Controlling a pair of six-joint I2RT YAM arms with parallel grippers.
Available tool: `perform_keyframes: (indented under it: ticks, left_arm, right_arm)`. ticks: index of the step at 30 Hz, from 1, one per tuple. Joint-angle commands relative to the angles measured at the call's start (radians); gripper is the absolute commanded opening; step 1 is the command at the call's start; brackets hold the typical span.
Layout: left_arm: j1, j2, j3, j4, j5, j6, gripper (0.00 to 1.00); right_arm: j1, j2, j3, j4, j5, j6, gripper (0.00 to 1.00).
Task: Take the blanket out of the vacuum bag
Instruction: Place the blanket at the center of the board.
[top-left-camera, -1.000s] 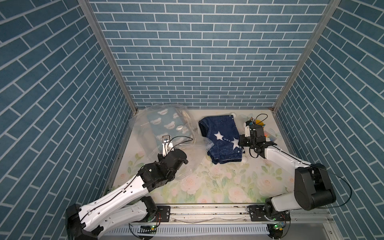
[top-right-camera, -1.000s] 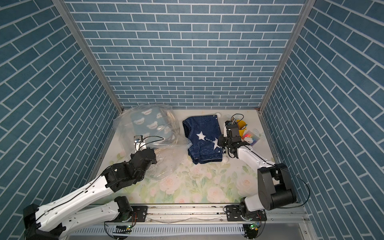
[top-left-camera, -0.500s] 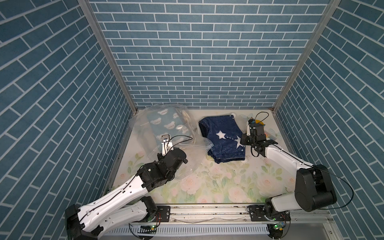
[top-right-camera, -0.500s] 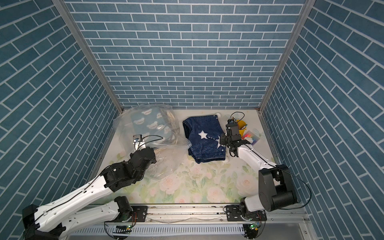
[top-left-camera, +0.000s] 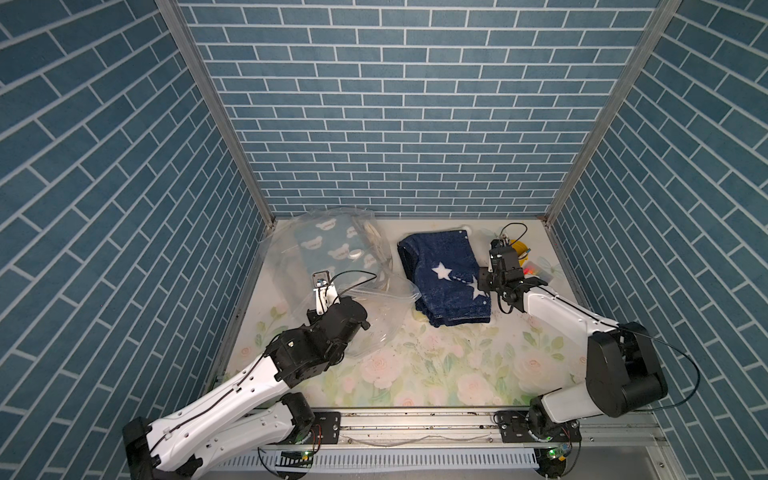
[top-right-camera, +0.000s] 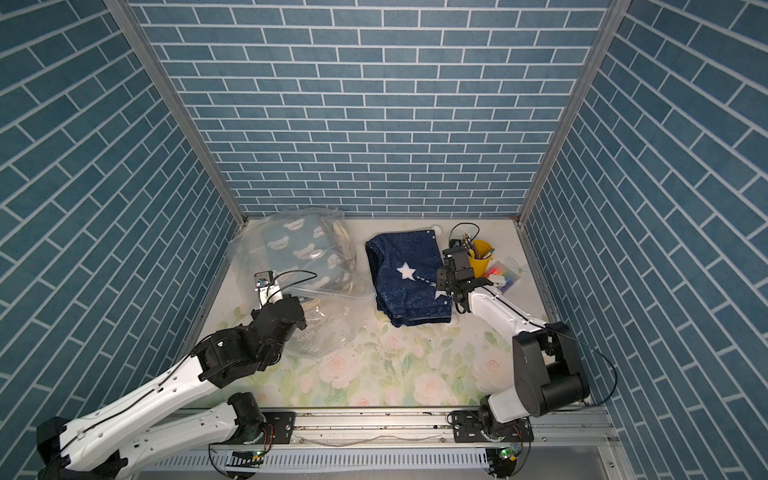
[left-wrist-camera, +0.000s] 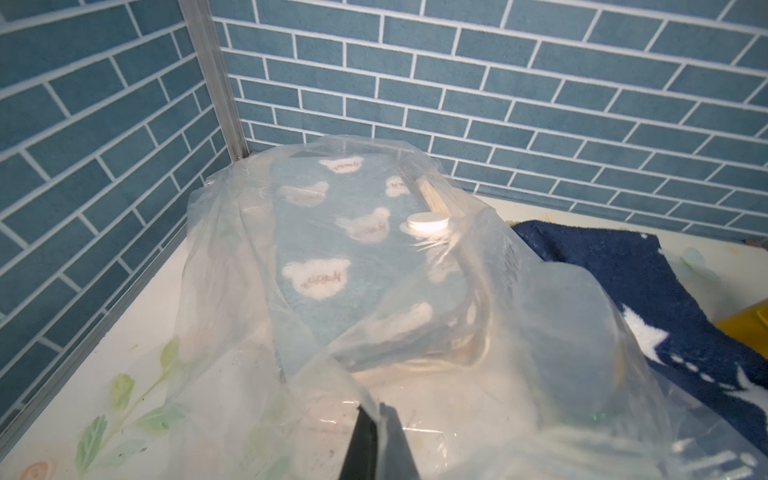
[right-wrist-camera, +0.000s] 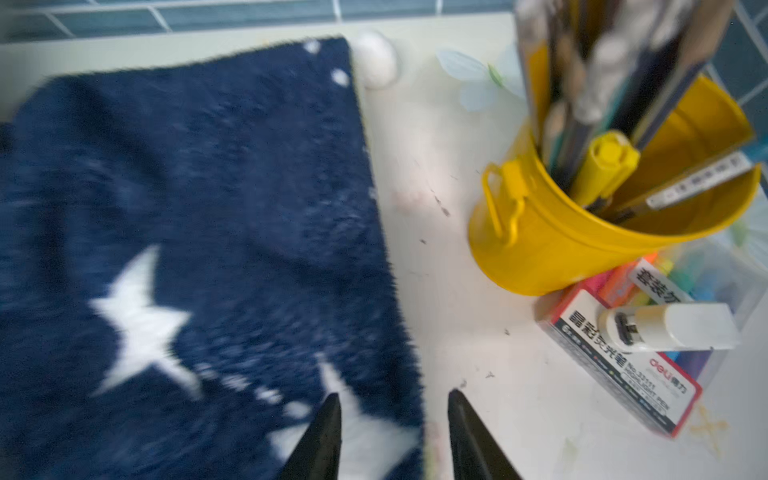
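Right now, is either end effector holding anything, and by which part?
Left end effector: shut on the vacuum bag, pinching loose film at its near end. Right end effector: open over the navy blanket's edge, holding nothing.

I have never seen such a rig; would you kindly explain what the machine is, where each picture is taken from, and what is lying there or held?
Two robot arms, the left arm and right arm, stand at the front of a floral table, each ending in a two-fingered gripper. The two wide pictures come from one overhead camera pair; the close-ups come from a camera on each wrist. On the table lies a clear vacuum bag with a white valve cap and a light-blue bear blanket inside. Beside it lie a navy star blanket, a yellow bucket and a highlighter box. The left gripper is shut, apparently pinching the bag's plastic. The right gripper is open over the navy blanket's edge, holding nothing.
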Motion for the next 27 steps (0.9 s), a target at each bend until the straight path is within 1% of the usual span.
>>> perform_keyframes:
  ticks: [1,3,5,7,8,11,13,16,20,24,27]
  left_arm:
    - [0.003,-0.028,0.005,-0.041,-0.082,-0.067,0.00]
    - [0.003,-0.041,-0.008,-0.040,-0.092,-0.094,0.00]
    - [0.003,-0.050,-0.025,-0.028,-0.081,-0.103,0.00]
    - [0.003,-0.050,-0.039,-0.022,-0.068,-0.114,0.00]
    - [0.003,-0.049,-0.043,-0.020,-0.059,-0.117,0.00]
    - [0.003,-0.048,-0.050,-0.009,-0.034,-0.111,0.00]
    - [0.003,-0.048,-0.052,-0.007,-0.029,-0.109,0.00]
    - [0.004,-0.054,-0.052,0.000,-0.015,-0.097,0.00]
    - [0.003,-0.064,-0.069,0.013,0.001,-0.085,0.00]
    - [0.003,-0.068,-0.080,0.025,-0.002,-0.078,0.00]
    - [0.003,-0.063,-0.080,0.035,-0.001,-0.066,0.00]
  right_arm:
    - [0.100,0.008,0.083,0.015,-0.016,-0.004,0.42]
    - [0.147,0.109,0.149,0.031,-0.086,-0.018,0.33]
    - [0.188,0.225,0.232,0.040,-0.114,-0.040,0.19]
    - [0.198,0.316,0.298,0.080,-0.162,-0.047,0.06]
    - [0.198,0.366,0.344,0.089,-0.177,-0.050,0.01]
    - [0.197,0.526,0.531,0.046,-0.167,-0.101,0.00]
    - [0.192,0.621,0.669,0.007,-0.156,-0.106,0.00]
    - [0.192,0.737,0.837,-0.057,-0.124,-0.142,0.20]
    - [0.187,0.891,1.020,-0.163,-0.095,-0.185,0.31]
    - [0.188,0.917,1.035,-0.164,-0.116,-0.199,0.38]
    - [0.189,0.884,0.966,-0.111,-0.122,-0.201,0.46]
